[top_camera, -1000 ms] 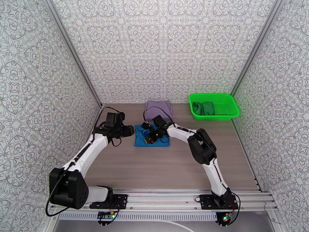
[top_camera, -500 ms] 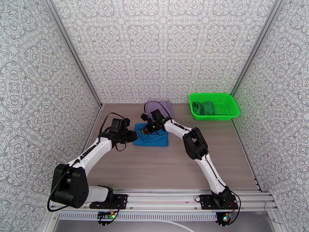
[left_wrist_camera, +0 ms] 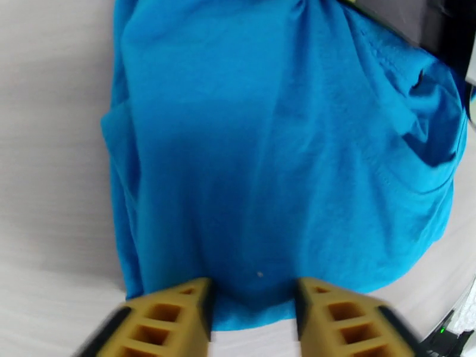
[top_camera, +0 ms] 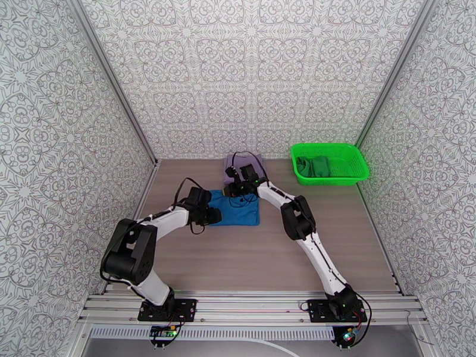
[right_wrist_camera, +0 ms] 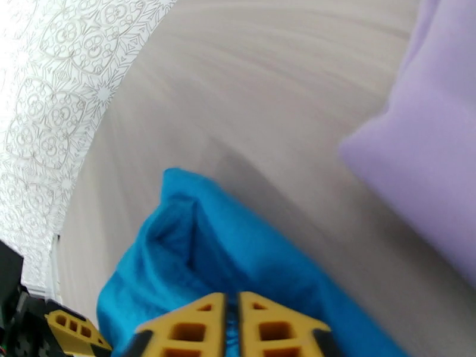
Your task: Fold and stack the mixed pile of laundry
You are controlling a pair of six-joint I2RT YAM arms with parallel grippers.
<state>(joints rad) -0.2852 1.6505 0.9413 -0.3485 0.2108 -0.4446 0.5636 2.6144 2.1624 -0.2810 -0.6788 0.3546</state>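
The bright blue garment (top_camera: 238, 213) lies folded flat mid-table. My left gripper (top_camera: 214, 217) is at its left edge; in the left wrist view its yellow fingers (left_wrist_camera: 172, 319) stand apart, with the blue garment's (left_wrist_camera: 279, 144) hem lying between the tips of the left gripper (left_wrist_camera: 253, 319). My right gripper (top_camera: 234, 190) is at the cloth's far edge, its fingers (right_wrist_camera: 190, 331) nearly together on a sliver of blue garment (right_wrist_camera: 196, 257). The lavender-grey garment (top_camera: 253, 163) (right_wrist_camera: 428, 150) lies folded just behind. The dark green garment (top_camera: 314, 166) sits in the basket.
A bright green mesh basket (top_camera: 351, 174) stands at the back right by the wall post. Patterned walls close in the left, back and right sides. Bare wooden tabletop (top_camera: 250, 257) stretches in front of the blue garment.
The right gripper drew back from the middle of the blue garment to its far edge. The left arm swung in to the cloth's left edge, and its jaws have widened.
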